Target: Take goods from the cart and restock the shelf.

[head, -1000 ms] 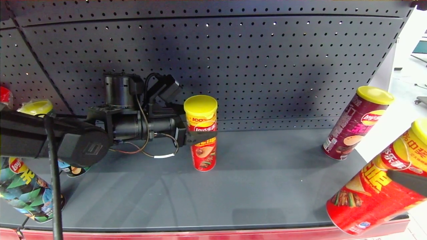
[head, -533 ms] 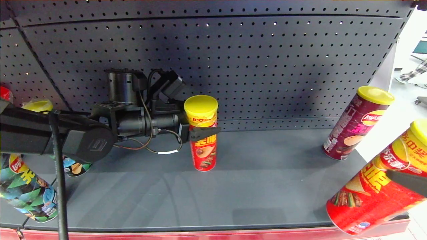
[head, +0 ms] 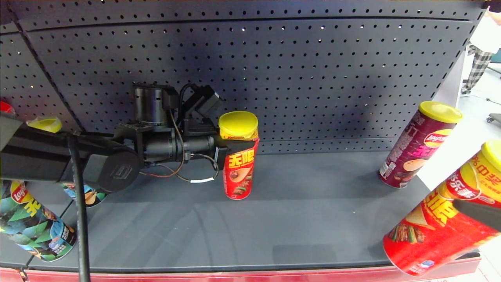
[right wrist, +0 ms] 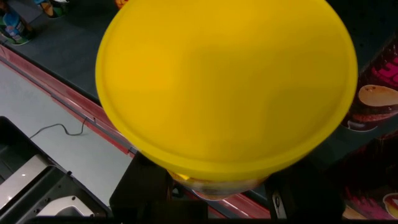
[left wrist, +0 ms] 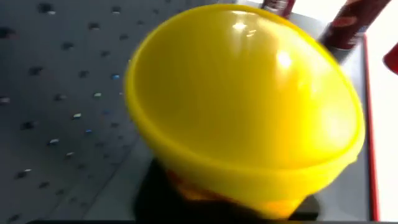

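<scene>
A red can with a yellow lid (head: 238, 172) stands mid-shelf near the pegboard, tipped slightly. My left gripper (head: 236, 145) comes in from the left and sits around its upper part, just under the lid. That lid (left wrist: 242, 93) looms close in the left wrist view. A second red can (head: 434, 231) hangs tilted in the air at the shelf's front right corner, with my right gripper (head: 471, 209) shut on it. Its yellow lid (right wrist: 227, 87) sits right before the right wrist camera.
A purple can (head: 420, 145) leans at the shelf's back right. Blue-green cans (head: 35, 225) stand at the left, one partly behind my left arm. The grey shelf board (head: 297, 219) has open room between the cans. A red lip (head: 235, 275) runs along its front.
My left gripper has closed on the middle can, just under the lid, and shifted right. The can now tips slightly. The right arm and its can have not moved.
</scene>
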`<state>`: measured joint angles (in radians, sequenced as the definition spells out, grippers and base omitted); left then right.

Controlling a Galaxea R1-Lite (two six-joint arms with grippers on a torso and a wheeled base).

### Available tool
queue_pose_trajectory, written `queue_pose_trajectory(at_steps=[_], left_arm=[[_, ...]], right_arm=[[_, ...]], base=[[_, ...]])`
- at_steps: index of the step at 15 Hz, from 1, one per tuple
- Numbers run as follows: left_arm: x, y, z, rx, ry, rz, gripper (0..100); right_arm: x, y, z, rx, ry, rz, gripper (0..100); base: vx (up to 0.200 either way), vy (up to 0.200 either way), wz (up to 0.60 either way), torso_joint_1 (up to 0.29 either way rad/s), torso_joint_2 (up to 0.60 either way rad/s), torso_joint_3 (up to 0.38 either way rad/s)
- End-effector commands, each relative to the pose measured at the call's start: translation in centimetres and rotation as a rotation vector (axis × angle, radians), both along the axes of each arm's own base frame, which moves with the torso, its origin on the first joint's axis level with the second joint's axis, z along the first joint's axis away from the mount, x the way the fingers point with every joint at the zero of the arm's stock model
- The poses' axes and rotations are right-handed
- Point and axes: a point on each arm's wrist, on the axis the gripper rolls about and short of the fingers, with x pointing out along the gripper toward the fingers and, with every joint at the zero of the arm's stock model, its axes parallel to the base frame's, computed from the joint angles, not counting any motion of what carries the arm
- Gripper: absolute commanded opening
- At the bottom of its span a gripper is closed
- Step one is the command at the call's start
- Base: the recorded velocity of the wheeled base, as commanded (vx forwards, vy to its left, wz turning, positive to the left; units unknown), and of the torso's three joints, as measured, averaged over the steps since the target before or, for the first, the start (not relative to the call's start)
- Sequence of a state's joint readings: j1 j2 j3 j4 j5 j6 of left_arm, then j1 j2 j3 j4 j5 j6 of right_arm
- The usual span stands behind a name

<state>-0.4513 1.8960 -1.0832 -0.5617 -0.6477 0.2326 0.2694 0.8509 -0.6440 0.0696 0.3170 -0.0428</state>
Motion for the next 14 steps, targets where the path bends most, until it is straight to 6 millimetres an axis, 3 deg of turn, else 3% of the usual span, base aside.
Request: queue_pose_trajectory(at_steps=[1,3,7,14], left_arm=[[-0.7,0.2,-0.1,0.004,0.013,-0.008,0],[-1.6,0.6,0.2,-0.004,0.029,-0.013,0],[-6.2,2.8,1.8,-0.02,0.104,-0.064,0],[-9.8,4.4,0.5,-0.004,0.147,-0.103,0]], right_arm=[[0.0,0.0,0.1,0.001,-0.003,0.001,0],[0.0,0.0,0.1,0.001,-0.003,0.001,0],[0.1,0.0,0.1,0.002,-0.008,0.001,0],[0.0,0.0,0.3,0.004,-0.015,0.001,0]], base=[[0.0,0.0,0.0,0.0,0.0,0.0],[0.0,0.0,0.0,0.0,0.0,0.0],[0.0,0.0,0.0,0.0,0.0,0.0],[0.0,0.0,0.0,0.0,0.0,0.0]])
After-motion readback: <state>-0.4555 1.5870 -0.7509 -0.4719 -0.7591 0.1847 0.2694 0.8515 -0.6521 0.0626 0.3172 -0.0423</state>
